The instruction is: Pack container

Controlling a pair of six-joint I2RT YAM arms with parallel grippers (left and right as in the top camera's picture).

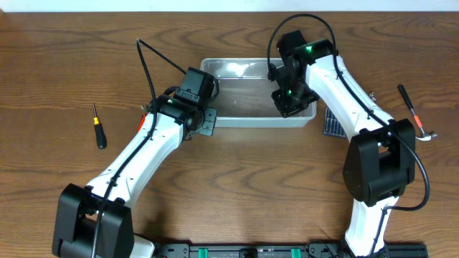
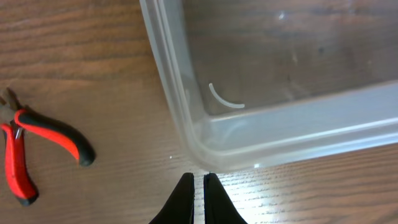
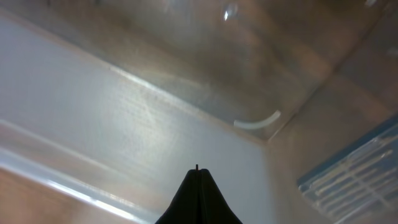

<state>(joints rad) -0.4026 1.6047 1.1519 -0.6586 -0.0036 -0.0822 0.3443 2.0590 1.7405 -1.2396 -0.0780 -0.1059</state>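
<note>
The clear plastic container (image 1: 247,72) stands at the back middle of the table, and I see no tool inside it. My left gripper (image 1: 206,120) is shut and holds nothing, just outside the tub's front left corner (image 2: 186,134); its fingertips (image 2: 199,186) are well above the wood. My right gripper (image 1: 288,104) is shut and holds nothing, inside the tub's right end. In the right wrist view its tips (image 3: 198,177) point at the tub's front wall (image 3: 124,124).
Red-and-black pliers (image 2: 25,146) lie left of the tub, mostly hidden under my left arm in the overhead view. A black-and-yellow screwdriver (image 1: 98,127) lies far left. A blue bit case (image 1: 332,122) sits right of the tub. A red-handled tool (image 1: 414,111) lies far right.
</note>
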